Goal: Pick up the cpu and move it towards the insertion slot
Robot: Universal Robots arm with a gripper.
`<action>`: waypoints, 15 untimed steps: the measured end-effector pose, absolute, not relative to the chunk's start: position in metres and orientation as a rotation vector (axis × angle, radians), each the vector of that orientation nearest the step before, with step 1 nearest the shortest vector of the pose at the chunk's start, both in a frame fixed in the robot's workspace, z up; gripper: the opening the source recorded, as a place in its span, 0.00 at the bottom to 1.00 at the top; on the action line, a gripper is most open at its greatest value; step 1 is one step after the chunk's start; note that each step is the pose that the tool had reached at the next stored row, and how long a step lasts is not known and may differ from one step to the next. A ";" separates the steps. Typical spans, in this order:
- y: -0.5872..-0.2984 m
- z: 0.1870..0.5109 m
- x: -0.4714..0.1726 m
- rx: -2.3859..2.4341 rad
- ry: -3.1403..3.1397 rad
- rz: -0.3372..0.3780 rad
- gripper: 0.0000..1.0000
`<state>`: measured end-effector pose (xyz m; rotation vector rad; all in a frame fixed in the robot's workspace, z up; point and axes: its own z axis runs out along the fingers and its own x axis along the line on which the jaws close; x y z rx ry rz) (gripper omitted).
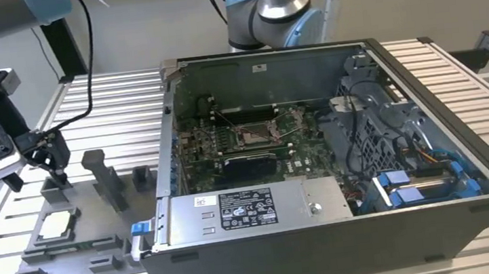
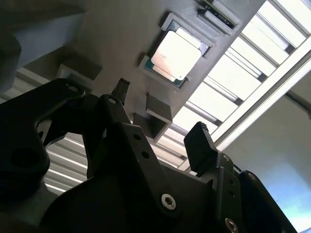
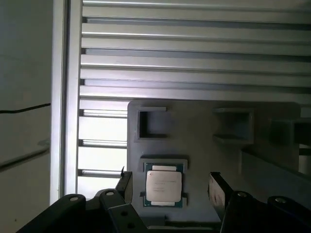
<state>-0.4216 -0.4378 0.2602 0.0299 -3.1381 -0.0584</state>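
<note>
No text could be read. A white label (image 1: 246, 208) on the power supply (image 1: 326, 202) carried black print and small marks, too small to make out. A smaller white sticker (image 1: 258, 67) on the computer case (image 1: 330, 257) back wall was the same. The cpu (image 3: 164, 186) lid had faint lines of print in the first wrist view, illegible.

One cpu (image 1: 57, 225). One insertion slot (image 1: 256, 132). One computer case (image 1: 330, 254). One power supply (image 1: 252, 208). One grey fixture plate (image 1: 62, 268). One slatted aluminium table (image 1: 455, 60). One gripper (image 1: 38, 178), two fingers (image 3: 217, 190).
</note>
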 end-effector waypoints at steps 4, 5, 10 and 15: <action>-0.438 0.260 -0.422 0.030 -3.138 -0.059 1.00; -0.438 0.260 -0.422 0.030 -3.138 -0.059 1.00; -0.438 0.255 -0.424 0.030 -3.138 -0.059 1.00; -0.438 0.249 -0.426 0.030 -3.138 -0.059 1.00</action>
